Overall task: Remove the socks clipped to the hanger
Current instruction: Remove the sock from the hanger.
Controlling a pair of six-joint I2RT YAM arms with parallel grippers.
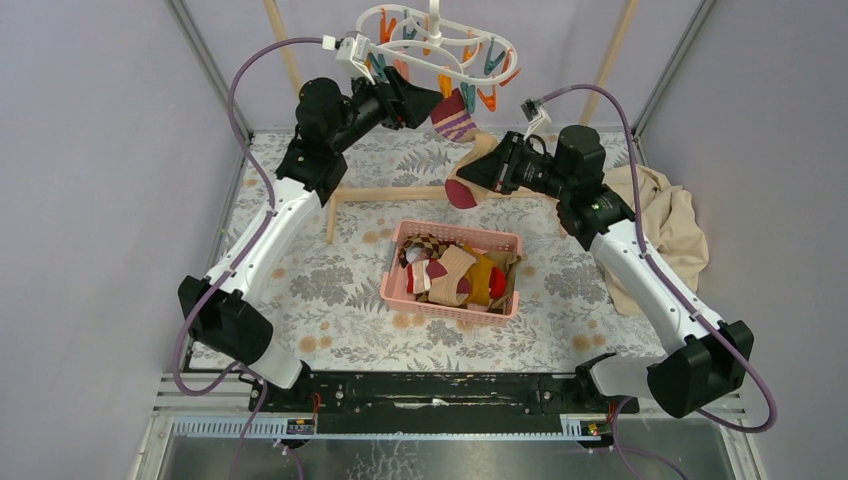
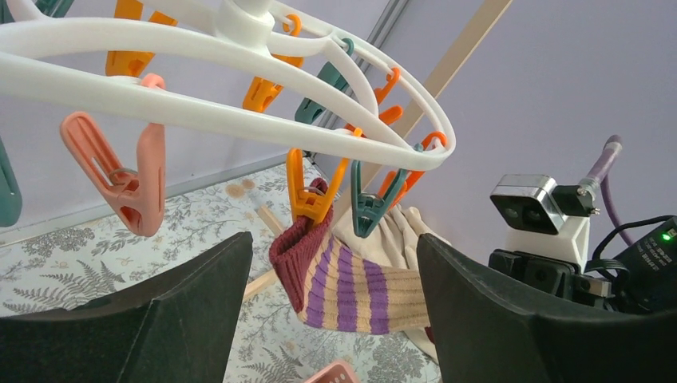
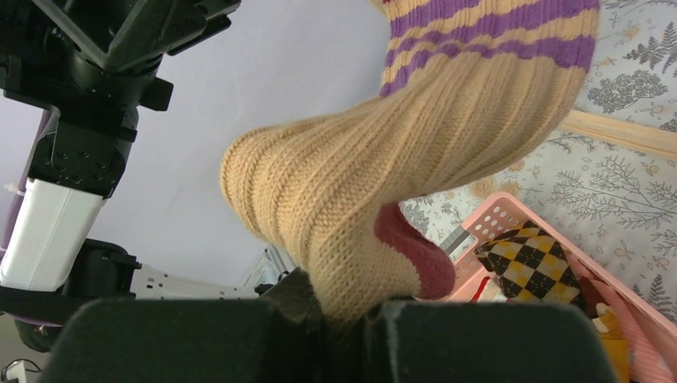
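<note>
The striped sock (image 1: pixel 455 120) hangs from an orange clip (image 2: pixel 307 195) on the white hanger (image 1: pixel 430 45), above the counter's far edge. The right gripper (image 1: pixel 478 172) pinches its lower part. The left gripper (image 1: pixel 432 103) is spread wide beside its top.

Your left arm (image 1: pixel 265 235) stretched inward, left fingers (image 2: pixel 160 335) spread wide, your right arm (image 1: pixel 640 265) (mirroring it), right fingers (image 3: pixel 479 343) pinched shut.

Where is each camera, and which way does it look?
Top external: high behind the bases, looking down on the table; left arm and right arm show.
Left wrist: on the left arm, tilted up at the hanger; open left end effector shows.
Right wrist: on the right arm; right end effector pinches the striped sock.
All share that sock.
</note>
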